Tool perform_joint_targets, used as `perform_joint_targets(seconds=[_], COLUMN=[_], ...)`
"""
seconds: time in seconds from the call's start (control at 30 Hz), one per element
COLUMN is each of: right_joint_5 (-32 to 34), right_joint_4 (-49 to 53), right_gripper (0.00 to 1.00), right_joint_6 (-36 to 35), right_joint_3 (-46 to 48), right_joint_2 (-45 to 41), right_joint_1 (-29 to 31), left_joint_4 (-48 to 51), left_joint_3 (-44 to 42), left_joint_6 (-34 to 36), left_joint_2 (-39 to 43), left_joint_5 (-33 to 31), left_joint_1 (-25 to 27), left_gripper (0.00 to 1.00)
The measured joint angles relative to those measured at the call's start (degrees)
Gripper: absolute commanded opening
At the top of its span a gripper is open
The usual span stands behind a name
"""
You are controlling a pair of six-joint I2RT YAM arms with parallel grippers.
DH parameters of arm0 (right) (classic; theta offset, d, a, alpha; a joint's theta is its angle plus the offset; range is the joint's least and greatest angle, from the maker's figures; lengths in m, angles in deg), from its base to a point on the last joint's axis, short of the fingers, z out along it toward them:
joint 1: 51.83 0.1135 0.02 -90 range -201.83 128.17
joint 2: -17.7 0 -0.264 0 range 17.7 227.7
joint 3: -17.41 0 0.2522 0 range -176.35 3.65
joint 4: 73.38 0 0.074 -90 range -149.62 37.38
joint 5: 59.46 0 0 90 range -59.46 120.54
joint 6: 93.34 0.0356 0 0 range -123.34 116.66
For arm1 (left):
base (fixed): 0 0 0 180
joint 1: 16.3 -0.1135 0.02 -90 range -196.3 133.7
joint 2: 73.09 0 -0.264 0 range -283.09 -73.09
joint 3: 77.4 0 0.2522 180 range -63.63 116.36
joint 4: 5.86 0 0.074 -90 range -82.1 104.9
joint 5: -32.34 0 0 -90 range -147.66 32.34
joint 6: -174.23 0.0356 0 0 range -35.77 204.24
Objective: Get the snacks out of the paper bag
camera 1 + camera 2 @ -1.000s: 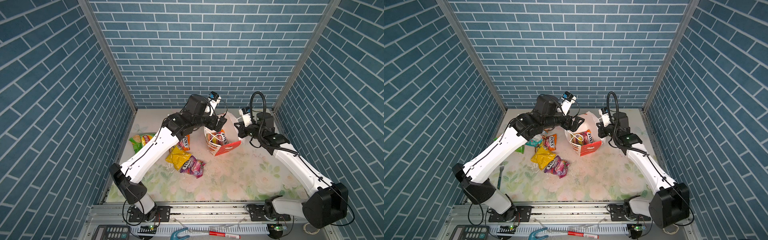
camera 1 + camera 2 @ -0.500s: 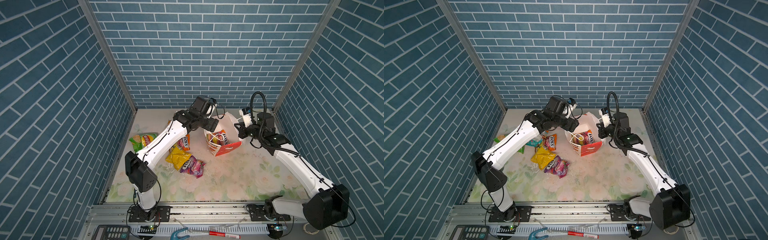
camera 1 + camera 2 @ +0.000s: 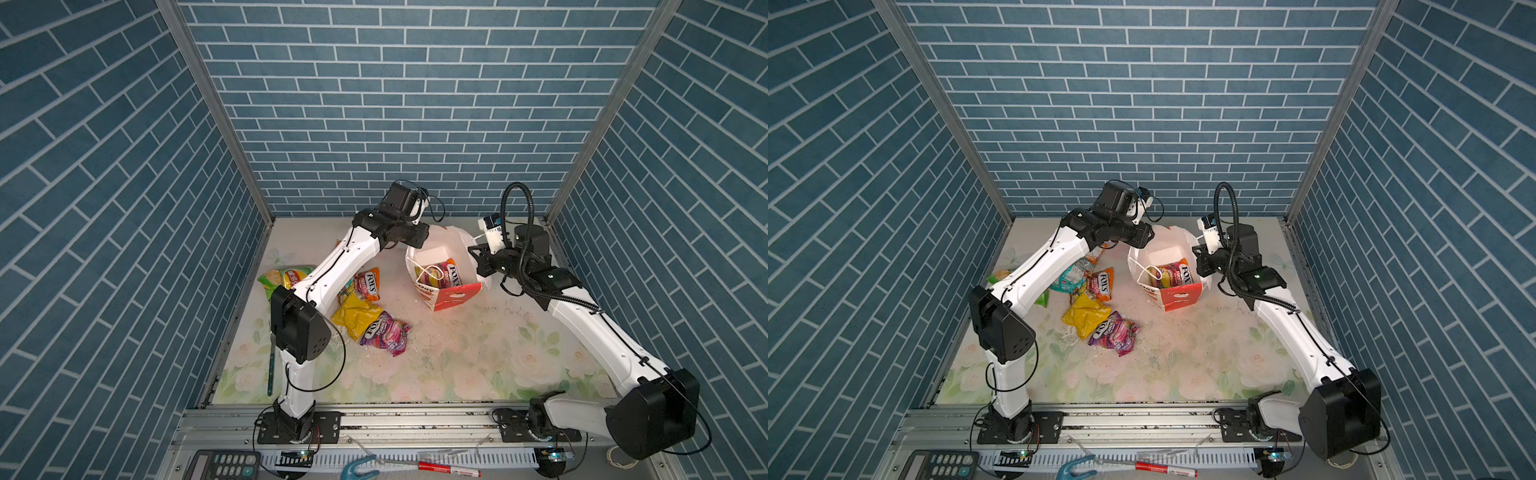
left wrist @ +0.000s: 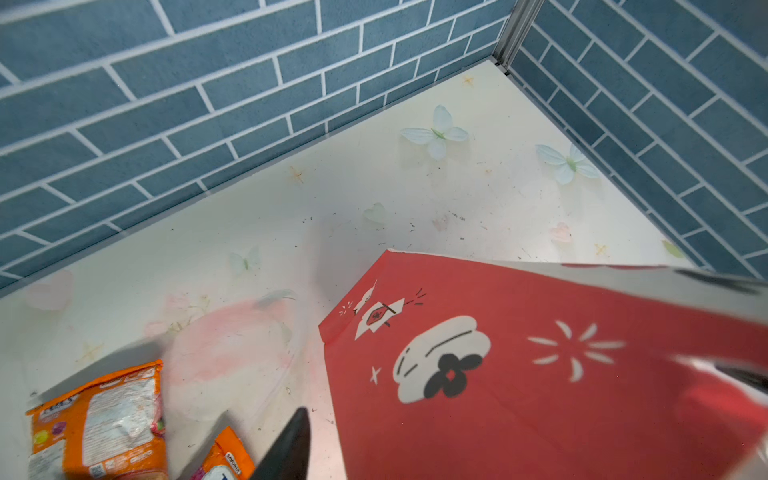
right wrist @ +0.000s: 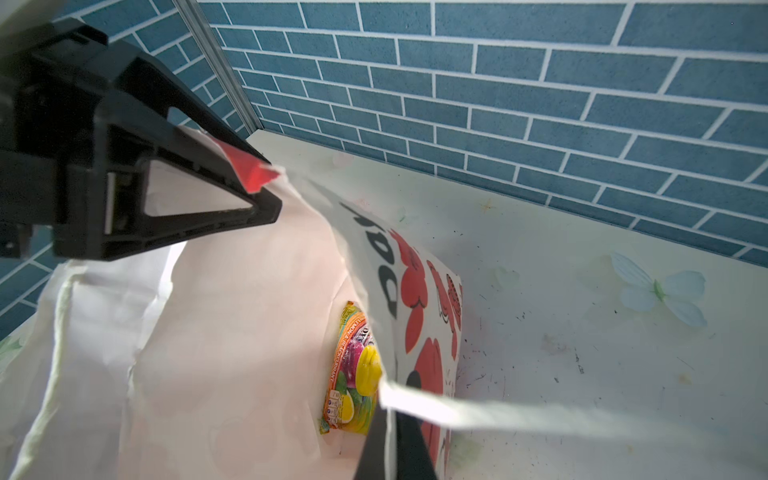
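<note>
Overhead, a pale floral table (image 3: 478, 365) is filling the floor of a blue-brick booth, with the white left arm (image 3: 345, 266) and right arm (image 3: 590, 328) reaching in from the near edge. Toward the back middle, the paper bag (image 3: 453, 297) — white with red panels — is standing open-mouthed between them. Both sides of its rim are between fingers: the left pincer (image 5: 266, 183) is closing on a red corner with its fingers still half open, and the right pincer (image 5: 390, 436) is squeezing the opposite white wall, fully closed on it. One fruit-printed FOX'S packet (image 3: 442, 274) is lying inside the bag. Left of the bag, loose on the table, more packets are lying in a cluster — a green Lay's bag (image 3: 284, 277), a yellow packet (image 3: 355, 318), a purple FOX'S packet (image 3: 384, 334) touching it, an orange FOX'S packet (image 3: 368, 284), and a teal-white packet (image 3: 1071, 278) partly under the left arm.
</note>
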Motion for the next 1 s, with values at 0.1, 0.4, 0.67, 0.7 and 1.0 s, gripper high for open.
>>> perform_joint_targets(seconds=[0.1,0.4,0.67,0.7,1.0], right_joint_5=[-0.09,1.75,5.86,5.86,4.02], right_joint_4=[-0.07,-0.22,1.2,1.25,-5.05], right_gripper=[0.08,0.98,0.99,0.99,0.9], right_joint_6=[0.15,0.61,0.66,0.66,8.15], right_joint_3=[0.0,-0.94,-3.56,-3.58,3.76], right_joint_2=[0.0,-0.39,-2.23,-2.58,-6.38], right_joint_1=[0.0,-0.02,-0.02,-0.04,-0.04], left_joint_4=[0.02,2.21,6.21,4.83,-13.03], left_joint_3=[0.31,10.54,42.6,40.54,5.18], left_joint_6=[0.17,-0.59,-3.26,-3.23,-1.44], left_joint_2=[-0.5,-7.39,-25.18,-24.17,-5.97], left_joint_5=[0.83,-0.59,-7.19,-8.72,-20.04], left_joint_1=[-0.09,-0.9,-7.52,-8.37,-9.94], left_gripper=[0.0,0.0,0.0,0.0,0.0])
